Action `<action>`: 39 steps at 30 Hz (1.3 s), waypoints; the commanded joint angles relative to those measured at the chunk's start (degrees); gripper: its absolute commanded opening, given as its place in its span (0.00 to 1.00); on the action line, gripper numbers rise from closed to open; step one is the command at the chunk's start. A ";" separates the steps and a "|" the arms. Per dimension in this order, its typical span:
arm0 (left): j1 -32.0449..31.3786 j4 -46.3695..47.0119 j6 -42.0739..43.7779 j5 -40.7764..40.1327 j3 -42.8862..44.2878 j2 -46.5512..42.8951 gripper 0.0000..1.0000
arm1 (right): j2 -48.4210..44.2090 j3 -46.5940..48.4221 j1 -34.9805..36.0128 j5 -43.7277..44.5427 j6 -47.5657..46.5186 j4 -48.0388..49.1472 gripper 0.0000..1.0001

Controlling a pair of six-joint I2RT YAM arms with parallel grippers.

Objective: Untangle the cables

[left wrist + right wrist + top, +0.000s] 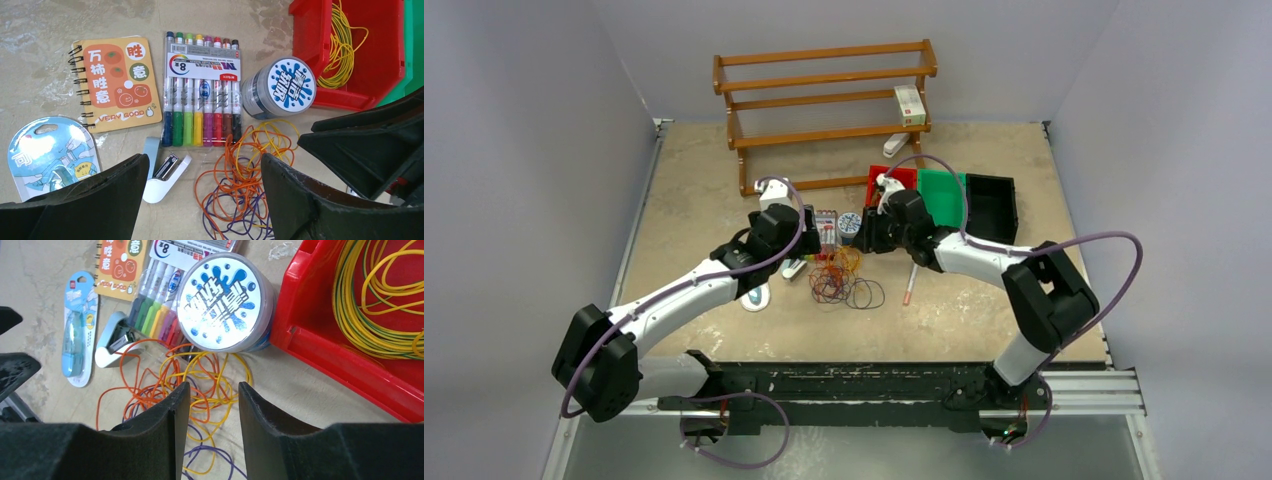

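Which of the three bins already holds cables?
The red bin, leftmost of the row: yellow cables lie coiled inside. The green bin and the black bin show none from above.

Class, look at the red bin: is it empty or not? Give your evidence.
Not empty. The red bin holds a coil of yellow cables, seen in both wrist views.

The table (pixel 694 180) is being lit brightly and evenly from overhead; only soft shadows are being cast. In wrist views the near fingers (pixel 100 205) are being rendered slightly blurred.
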 commanded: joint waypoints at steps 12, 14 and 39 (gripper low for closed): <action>0.43 2.74 1.37 0.44 1.09 -0.81 0.81 | 5.48 2.86 0.33 2.64 1.19 4.56 0.36; 0.50 2.76 1.58 0.35 1.11 -0.78 0.81 | 5.98 2.97 0.31 2.45 1.19 4.75 0.34; 0.46 20.82 3.79 1.38 -7.08 -9.10 0.84 | -6.06 3.00 0.82 -0.22 -14.12 0.31 0.00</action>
